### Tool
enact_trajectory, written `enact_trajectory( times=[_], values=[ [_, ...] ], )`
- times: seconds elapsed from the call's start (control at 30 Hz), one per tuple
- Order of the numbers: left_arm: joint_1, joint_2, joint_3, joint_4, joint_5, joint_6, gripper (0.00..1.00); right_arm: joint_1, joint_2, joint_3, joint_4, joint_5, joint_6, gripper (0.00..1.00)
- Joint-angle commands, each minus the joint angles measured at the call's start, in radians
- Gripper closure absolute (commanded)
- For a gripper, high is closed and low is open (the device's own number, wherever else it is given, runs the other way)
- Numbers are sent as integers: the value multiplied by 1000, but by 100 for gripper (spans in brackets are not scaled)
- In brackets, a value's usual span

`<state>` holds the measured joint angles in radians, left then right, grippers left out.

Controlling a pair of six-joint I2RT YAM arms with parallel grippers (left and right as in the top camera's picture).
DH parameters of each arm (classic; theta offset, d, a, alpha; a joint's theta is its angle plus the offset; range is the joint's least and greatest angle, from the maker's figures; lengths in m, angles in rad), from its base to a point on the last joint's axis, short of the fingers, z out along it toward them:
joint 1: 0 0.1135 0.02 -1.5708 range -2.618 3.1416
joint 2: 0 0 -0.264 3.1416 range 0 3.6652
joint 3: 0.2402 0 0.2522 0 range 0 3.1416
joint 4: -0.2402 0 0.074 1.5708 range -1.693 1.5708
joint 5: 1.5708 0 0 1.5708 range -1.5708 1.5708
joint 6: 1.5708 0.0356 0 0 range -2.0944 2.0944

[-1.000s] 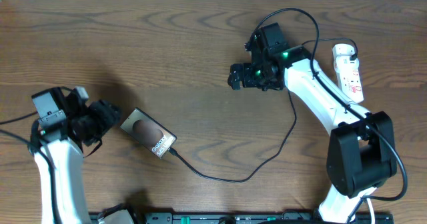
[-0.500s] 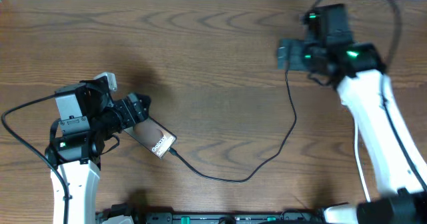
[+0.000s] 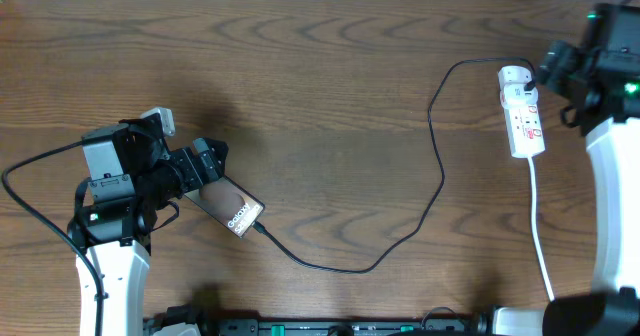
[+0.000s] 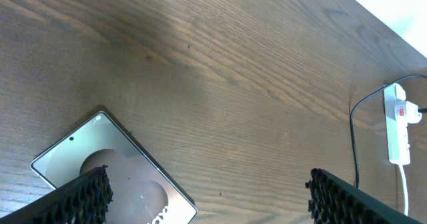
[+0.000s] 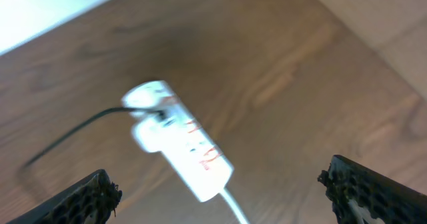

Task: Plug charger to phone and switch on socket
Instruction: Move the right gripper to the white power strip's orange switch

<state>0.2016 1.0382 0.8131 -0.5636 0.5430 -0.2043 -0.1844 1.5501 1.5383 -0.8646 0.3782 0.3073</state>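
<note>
- Right claw [image 5: 217,183], spread wide, is held near the socket [image 3: 523,111]; left claw [image 4: 208,184], spread, over the phone [image 3: 225,204].
- Charger [image 3: 437,166] appears plugged; next, the red switch [image 4: 401,109] must be pressed.

Phone [image 3: 228,205] sat at an angle on the left-front bit of the tabletop [image 3: 320,66], with the left end effector [image 3: 208,162] over its back-left end. Socket [image 3: 523,113] was way off at the right-rear, right end effector [image 3: 552,69] just beside its back end. Charger [image 3: 437,166] ran from the phone's front-right end, across the middle, up to the socket's back end.
</note>
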Motion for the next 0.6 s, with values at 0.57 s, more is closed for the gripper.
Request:
enact_trajectory(
  times=[0.57],
  values=[
    [-2,1,10,-4,-12,16,7,-251,428,12,125,-808,-545,1]
  ],
)
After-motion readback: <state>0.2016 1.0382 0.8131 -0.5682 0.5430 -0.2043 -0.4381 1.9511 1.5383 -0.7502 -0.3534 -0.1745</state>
